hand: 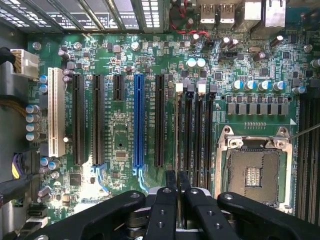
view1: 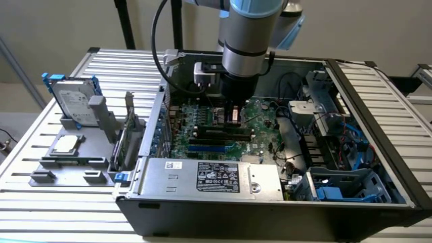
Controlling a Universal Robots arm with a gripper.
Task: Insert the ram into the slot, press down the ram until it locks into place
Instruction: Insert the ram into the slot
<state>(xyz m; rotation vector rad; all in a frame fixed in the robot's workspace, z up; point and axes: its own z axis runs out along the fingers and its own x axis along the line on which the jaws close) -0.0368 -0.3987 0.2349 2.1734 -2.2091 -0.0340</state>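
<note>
While you watch through the wrist view, your gripper [hand: 177,176] is clamped on the ram [hand: 177,140], held edge-on over the slot [hand: 181,115] nearest the blue socket [hand: 138,120].

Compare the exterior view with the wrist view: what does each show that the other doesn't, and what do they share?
The exterior view adds the arm over the open computer case, the labelled power supply and a hard drive standing in a holder on the slatted table. The wrist view adds the empty processor socket and a thin strip edge-on in the pincer, apparently the memory stick. Shared: the green motherboard, its blue socket, the black memory slots and the pincer above them.
</note>
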